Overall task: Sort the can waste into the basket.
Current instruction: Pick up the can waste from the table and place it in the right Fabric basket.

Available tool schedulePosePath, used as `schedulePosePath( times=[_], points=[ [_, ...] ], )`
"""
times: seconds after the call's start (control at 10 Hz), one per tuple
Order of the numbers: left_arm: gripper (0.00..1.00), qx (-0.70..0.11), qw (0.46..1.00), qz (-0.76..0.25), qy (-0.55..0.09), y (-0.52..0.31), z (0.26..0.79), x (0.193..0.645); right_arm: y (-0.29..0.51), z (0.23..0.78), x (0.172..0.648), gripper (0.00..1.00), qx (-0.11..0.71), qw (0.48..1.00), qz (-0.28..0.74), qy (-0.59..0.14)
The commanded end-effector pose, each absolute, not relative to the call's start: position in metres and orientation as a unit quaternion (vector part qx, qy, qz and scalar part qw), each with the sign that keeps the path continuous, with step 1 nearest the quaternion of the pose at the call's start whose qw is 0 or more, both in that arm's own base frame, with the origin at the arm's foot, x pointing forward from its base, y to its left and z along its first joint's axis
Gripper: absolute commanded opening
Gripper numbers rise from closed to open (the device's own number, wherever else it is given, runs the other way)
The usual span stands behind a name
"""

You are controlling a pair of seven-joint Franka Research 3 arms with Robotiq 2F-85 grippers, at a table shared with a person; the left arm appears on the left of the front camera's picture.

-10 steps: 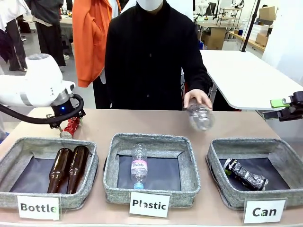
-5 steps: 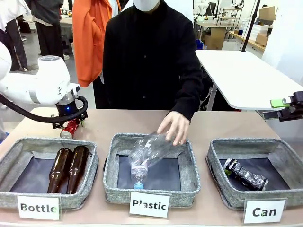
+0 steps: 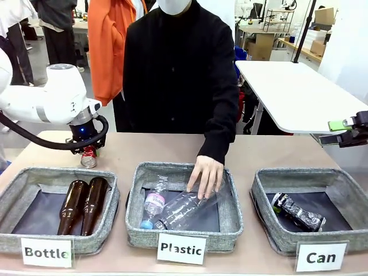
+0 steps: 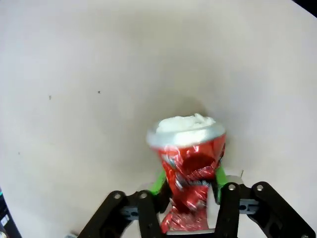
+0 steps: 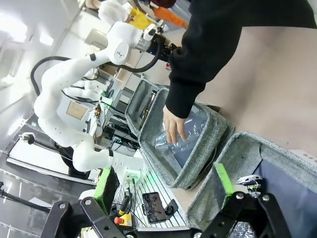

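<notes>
1. Gripping the crushed red can (image 4: 190, 173), the left gripper (image 3: 88, 150) has its green pads closed on the can's sides; can lies on its side on the table's far left, behind the "Bottle" basket (image 3: 57, 178).
2. Dark can (image 3: 298, 211) already lies in the "Can" basket (image 3: 345, 184), far right.
3. Right gripper (image 5: 166, 191) hangs above that basket, fingers spread, empty.
4. Person's hand (image 3: 205, 175) presses a clear bottle (image 3: 181, 208) into the "Plastic" basket (image 3: 230, 201).
5. Step judged: grasping the second can. Next move calls for a long crossing rightward, clear of the person's arm, then release over the "Can" basket.

Person's arm (image 3: 221, 115) over middle basket (image 3: 233, 201)
</notes>
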State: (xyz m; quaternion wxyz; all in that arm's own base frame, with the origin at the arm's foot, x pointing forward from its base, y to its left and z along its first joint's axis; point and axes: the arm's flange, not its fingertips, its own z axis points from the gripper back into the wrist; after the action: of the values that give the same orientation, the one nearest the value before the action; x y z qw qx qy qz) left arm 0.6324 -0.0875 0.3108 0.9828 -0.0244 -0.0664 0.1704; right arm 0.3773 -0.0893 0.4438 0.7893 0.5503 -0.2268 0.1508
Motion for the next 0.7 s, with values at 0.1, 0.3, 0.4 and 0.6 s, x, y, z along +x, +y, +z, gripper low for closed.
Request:
schedulePosePath(
  times=[0.1, 0.3, 0.4, 0.6],
  points=[
    [0.0, -0.039, 0.986, 0.156, -0.04, -0.0812, 0.3073, 0.6227, -0.0898, 0.4474, 0.3757, 1.0, 0.549, 0.792, 0.152, -0.22],
    [0.0, -0.045, 0.986, 0.157, -0.036, -0.0804, 0.3082, 0.6237, -0.0898, 0.4474, 0.3757, 1.0, 0.549, 0.792, 0.152, -0.22],
    [0.0, -0.048, 0.986, 0.157, -0.033, -0.0795, 0.3095, 0.6237, -0.0898, 0.4474, 0.3757, 1.0, 0.549, 0.792, 0.152, -0.22],
    [0.0, -0.069, 0.988, 0.138, -0.021, -0.075, 0.3165, 0.6219, -0.0898, 0.4474, 0.3757, 1.0, 0.549, 0.792, 0.152, -0.22]
  ],
)
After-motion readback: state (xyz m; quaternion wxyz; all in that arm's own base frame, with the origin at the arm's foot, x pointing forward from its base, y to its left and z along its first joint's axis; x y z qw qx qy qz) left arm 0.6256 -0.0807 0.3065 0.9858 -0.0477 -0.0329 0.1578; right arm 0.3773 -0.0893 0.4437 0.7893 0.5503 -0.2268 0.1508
